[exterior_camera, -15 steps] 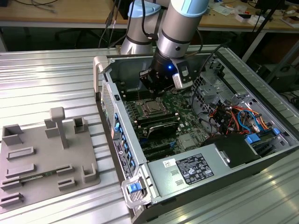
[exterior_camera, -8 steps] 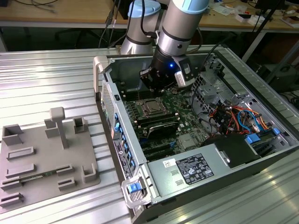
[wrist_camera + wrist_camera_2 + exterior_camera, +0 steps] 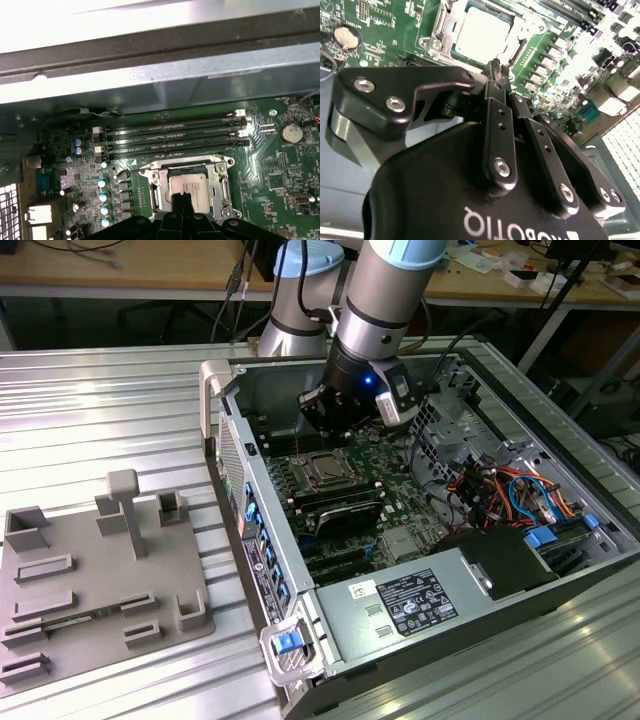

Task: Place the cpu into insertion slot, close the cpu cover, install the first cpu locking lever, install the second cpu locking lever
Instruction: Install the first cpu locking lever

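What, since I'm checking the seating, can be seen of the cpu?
The cpu is a small flat square chip with a pale, silvery metal face. It lies level on the green board, showing through the square cut-out of the silvery cpu cover, which seems to lie down around it. In the first wrist view the shut claw hangs by one edge; whether it touches cannot be told.

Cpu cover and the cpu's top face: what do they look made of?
The cpu cover looks like stamped bare metal: silvery, with bright glints along its edges. The cpu top looks like a matte metal plate, pale grey and evenly lit. The alloy can't be told.
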Available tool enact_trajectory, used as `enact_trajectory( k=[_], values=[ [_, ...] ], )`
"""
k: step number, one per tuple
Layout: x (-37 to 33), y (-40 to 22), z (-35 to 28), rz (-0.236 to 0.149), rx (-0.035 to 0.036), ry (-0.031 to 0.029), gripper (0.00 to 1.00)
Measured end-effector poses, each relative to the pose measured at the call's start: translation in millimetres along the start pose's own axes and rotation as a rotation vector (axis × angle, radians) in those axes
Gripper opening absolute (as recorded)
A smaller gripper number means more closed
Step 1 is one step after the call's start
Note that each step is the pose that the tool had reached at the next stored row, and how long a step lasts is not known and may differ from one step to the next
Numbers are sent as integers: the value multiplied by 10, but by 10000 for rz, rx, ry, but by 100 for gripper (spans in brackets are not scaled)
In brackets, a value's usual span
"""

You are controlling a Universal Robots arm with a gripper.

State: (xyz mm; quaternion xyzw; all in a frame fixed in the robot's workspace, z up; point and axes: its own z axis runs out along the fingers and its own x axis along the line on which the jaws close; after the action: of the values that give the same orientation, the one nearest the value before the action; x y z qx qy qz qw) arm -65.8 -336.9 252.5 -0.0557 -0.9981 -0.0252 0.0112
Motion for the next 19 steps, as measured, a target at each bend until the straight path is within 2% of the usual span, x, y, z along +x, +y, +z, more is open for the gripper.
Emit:
enact_trajectory(
  k=[12,15,17,19],
  values=[
    [0,0,1,-367,8,18,11],
    [0,0,3,-1015,25,50,11],
    [0,0,6,-1727,44,85,11],
    [1,-1,6,-1810,46,89,11]
  ],
)
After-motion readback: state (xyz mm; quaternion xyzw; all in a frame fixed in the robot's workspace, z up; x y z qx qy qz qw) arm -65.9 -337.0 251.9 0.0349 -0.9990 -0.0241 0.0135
